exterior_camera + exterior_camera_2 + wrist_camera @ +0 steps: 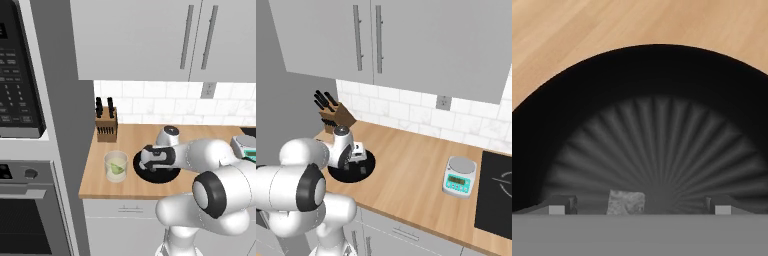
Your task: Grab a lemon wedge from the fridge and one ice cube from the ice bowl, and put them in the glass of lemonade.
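Observation:
The ice bowl (170, 176) (338, 175), a shallow black dish, sits on the wooden counter. My gripper (154, 169) (357, 161) points down into it, low over its ribbed floor (662, 140). In the hand view the gripper (641, 205) is open, and one pale ice cube (626, 202) lies between the two fingertips (562, 204), touching neither. The glass of lemonade (116, 166) stands just left of the bowl, with a yellow-green lemon wedge (118, 169) inside it. The fridge is out of view.
A knife block (106, 122) (333, 116) stands at the back left by the tiled wall. A grey scale (459, 176) and a black cooktop (496, 200) lie to the right. A microwave (17, 75) and an oven (30, 215) fill the tall unit on the left.

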